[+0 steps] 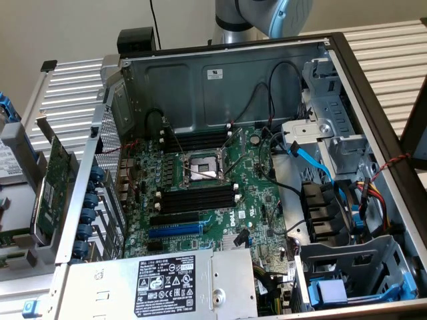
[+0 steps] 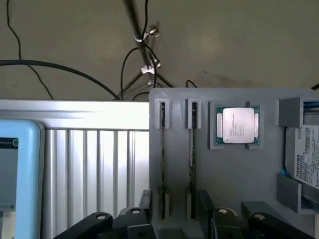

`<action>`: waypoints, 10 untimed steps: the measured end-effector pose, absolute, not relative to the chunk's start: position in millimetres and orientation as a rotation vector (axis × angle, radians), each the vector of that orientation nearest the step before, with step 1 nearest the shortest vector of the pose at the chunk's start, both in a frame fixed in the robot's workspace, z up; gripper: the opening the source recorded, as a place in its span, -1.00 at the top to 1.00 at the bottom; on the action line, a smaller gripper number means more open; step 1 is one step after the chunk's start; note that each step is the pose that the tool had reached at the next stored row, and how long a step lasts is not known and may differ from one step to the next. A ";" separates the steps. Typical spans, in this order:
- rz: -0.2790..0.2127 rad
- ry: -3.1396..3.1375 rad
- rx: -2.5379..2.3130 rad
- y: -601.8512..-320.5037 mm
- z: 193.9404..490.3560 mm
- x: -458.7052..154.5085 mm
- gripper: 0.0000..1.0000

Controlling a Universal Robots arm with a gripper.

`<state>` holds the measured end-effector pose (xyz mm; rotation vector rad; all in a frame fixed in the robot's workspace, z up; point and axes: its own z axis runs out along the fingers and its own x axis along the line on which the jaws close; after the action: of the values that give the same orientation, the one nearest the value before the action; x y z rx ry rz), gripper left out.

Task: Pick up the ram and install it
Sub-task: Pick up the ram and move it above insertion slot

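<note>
Two ram sticks stand on edge in the slots of a grey holder tray, one ram beside the other ram. They show as thin dark-green lines. My gripper hovers over the near end of those slots and is open. One black finger sits outside the one stick and the other finger outside the second, touching neither. The motherboard's black memory slots with white end clips lie in the open computer case. The arm reaches behind the case.
A processor chip and a hard drive rest in the same tray. A light-blue object lies on the ribbed metal table. A green expansion card leans at the exterior view's left. Cables and a blue SATA lead cross the case.
</note>
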<state>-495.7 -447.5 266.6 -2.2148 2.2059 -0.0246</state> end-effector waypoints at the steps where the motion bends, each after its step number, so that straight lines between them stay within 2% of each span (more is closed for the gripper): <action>1: -0.025 2.206 -2.215 -447.7 264.8 -495.6 0.04; 10: -0.024 2.206 -2.215 -455.4 248.4 -492.7 0.04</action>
<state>-492.7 -455.4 248.4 -2.2149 2.2058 -0.0242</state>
